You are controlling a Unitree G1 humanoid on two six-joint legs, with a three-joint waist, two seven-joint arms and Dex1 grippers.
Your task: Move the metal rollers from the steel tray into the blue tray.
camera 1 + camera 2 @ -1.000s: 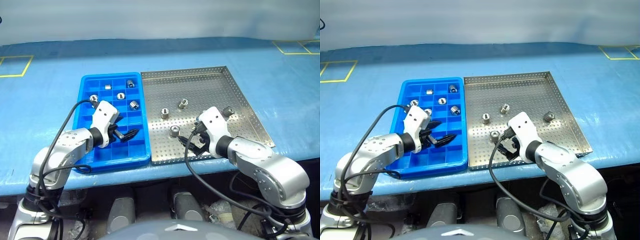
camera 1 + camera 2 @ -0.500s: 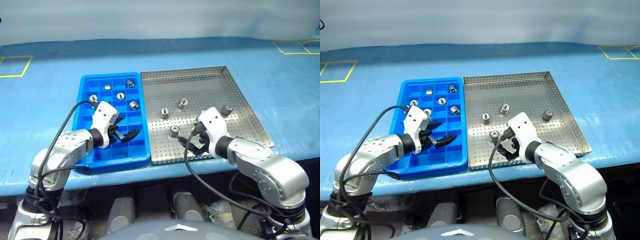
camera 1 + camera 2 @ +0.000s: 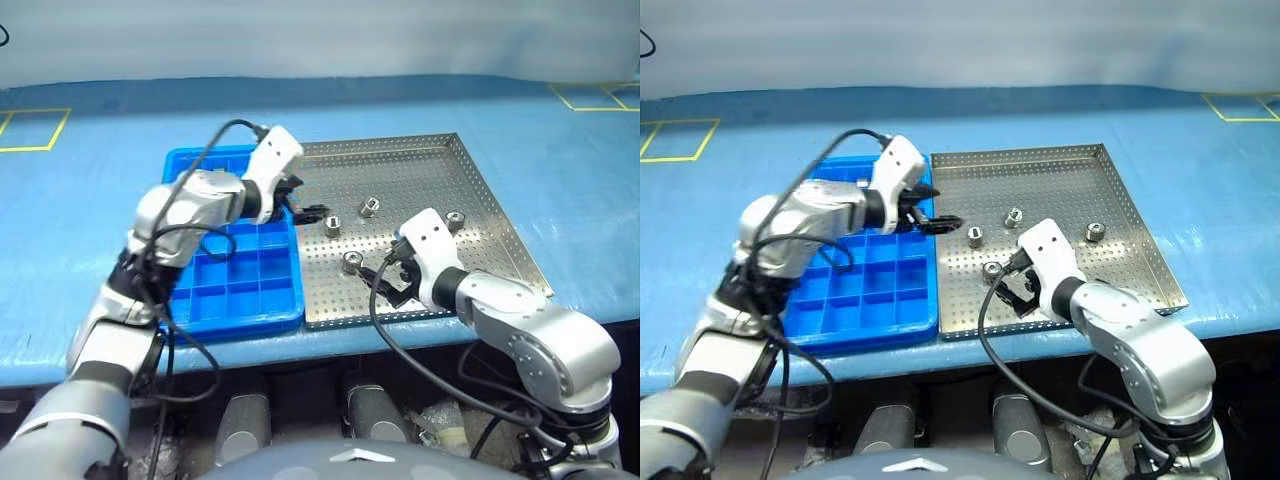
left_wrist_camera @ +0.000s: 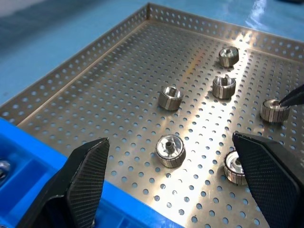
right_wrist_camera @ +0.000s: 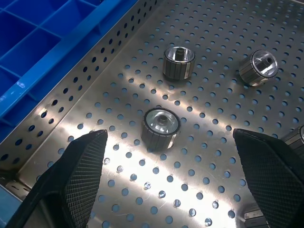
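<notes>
The steel tray (image 3: 480, 190) lies on the right, with the blue tray (image 3: 230, 290) against its left side. Several metal rollers rest on the perforated bottom, among them one roller (image 3: 333, 226), a second roller (image 3: 369, 207) and a third roller (image 3: 351, 262). My left gripper (image 3: 308, 200) hovers open and empty over the steel tray's left edge, just left of the first roller (image 4: 170, 150). My right gripper (image 3: 385, 287) hangs open and empty low over the tray's near part, with the third roller (image 5: 160, 128) lying just ahead between its fingers (image 5: 71, 180). My left arm hides the blue tray's far compartments.
Both trays sit on a blue table covering (image 3: 100, 180) near its front edge. Yellow taped squares (image 3: 30, 130) mark the far corners. A black cable (image 3: 215, 135) loops above my left arm. The strip along the steel tray's far rim is bare.
My left arm has swung up and to the right, from low over the blue tray to the steel tray's left edge, staying open. The right arm has not moved.
</notes>
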